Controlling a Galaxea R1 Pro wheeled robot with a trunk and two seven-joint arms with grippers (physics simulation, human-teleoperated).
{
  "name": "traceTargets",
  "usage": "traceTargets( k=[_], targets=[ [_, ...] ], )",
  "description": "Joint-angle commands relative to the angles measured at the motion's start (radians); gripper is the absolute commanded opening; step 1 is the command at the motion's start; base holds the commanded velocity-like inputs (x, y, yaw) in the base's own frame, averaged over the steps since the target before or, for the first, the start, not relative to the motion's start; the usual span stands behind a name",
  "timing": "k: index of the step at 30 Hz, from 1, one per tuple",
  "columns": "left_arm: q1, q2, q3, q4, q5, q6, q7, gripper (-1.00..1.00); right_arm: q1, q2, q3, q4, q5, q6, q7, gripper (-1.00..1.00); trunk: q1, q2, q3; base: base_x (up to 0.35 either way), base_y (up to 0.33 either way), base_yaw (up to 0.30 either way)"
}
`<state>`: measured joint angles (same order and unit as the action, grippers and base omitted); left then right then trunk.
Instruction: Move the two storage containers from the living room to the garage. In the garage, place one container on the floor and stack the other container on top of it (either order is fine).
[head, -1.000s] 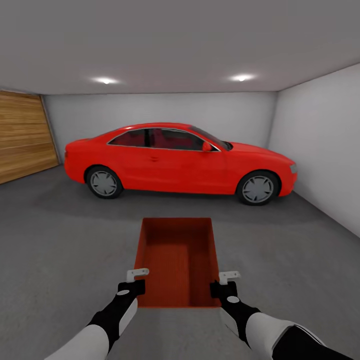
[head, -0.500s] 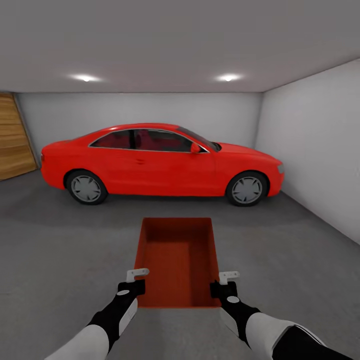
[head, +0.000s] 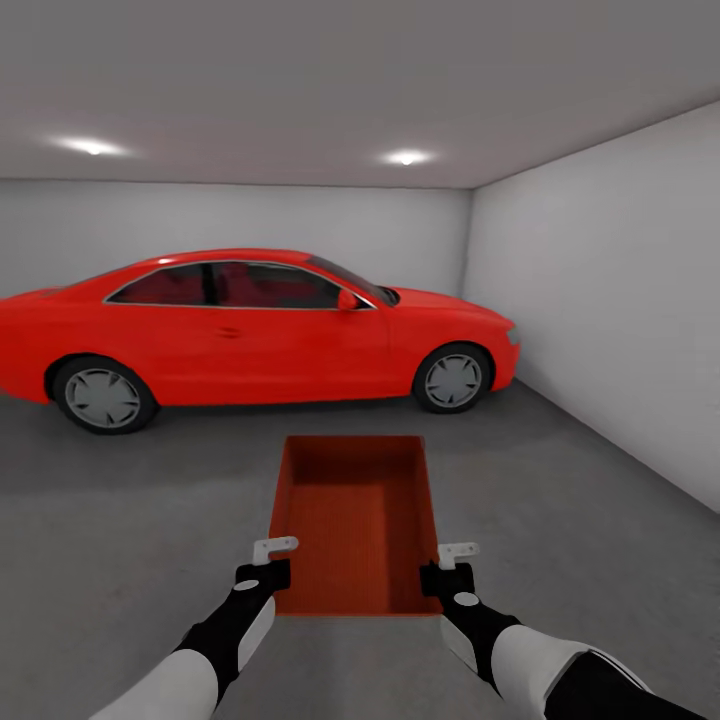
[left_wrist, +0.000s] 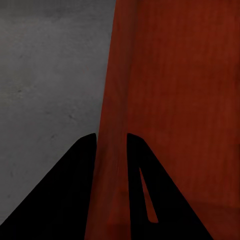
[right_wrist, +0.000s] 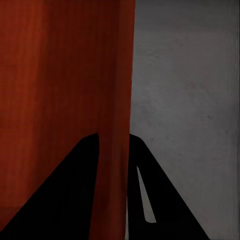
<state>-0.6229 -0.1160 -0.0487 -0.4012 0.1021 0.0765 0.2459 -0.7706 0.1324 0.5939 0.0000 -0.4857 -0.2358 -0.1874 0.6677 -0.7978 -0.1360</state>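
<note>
Container (head: 355, 520) hangs level between your two arms, carried out in front of you above the grey garage floor (head: 130, 520), with the red car (head: 250, 325) well ahead. Your left gripper (head: 268, 562) pinches one long wall near its close end; the wrist view shows that wall (left_wrist: 112, 150) clamped between the dark fingers (left_wrist: 75, 190). Your right gripper (head: 452, 565) clamps the opposite wall the same way. Lower both arms evenly, keep the rim level, and release only once the base rests on concrete.

White forearms, black wrists, each gripper (head: 272, 560) (head: 448, 562) black to the fingertips.
</note>
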Motion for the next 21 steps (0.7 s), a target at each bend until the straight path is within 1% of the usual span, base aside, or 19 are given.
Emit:
traceTargets(
  k=[1,9,13,17,21],
  targets=[
    [0.000,0.024,0.067,-0.002,0.019,0.006,0.010,-1.00,-0.001,-0.020,-0.075,-0.005,0.013,0.001,-0.001,-1.00,0.001,-0.001,-0.001,0.313,0.175,-0.281],
    [0.000,0.024,0.066,-0.004,0.018,0.005,0.010,-1.00,-0.001,-0.020,-0.075,-0.005,0.013,0.001,-0.001,-1.00,0.001,-0.001,0.003,0.307,0.193,-0.282],
    [0.000,0.024,0.065,-0.004,0.018,0.005,0.010,-1.00,-0.001,-0.020,-0.075,-0.005,0.013,0.001,-0.001,-1.00,0.001,-0.001,0.004,0.306,0.138,-0.284],
    [0.000,0.024,0.066,-0.004,0.018,0.005,0.010,-1.00,-0.001,-0.020,-0.075,-0.005,0.013,0.001,-0.001,-1.00,0.001,-0.001,0.004,0.292,0.050,-0.284],
    [0.000,0.024,0.066,-0.004,0.018,0.005,0.010,-1.00,-0.001,-0.020,-0.075,-0.005,0.013,0.001,-0.001,-1.00,0.001,-0.001,0.004,0.189,0.005,-0.284]
  ],
)
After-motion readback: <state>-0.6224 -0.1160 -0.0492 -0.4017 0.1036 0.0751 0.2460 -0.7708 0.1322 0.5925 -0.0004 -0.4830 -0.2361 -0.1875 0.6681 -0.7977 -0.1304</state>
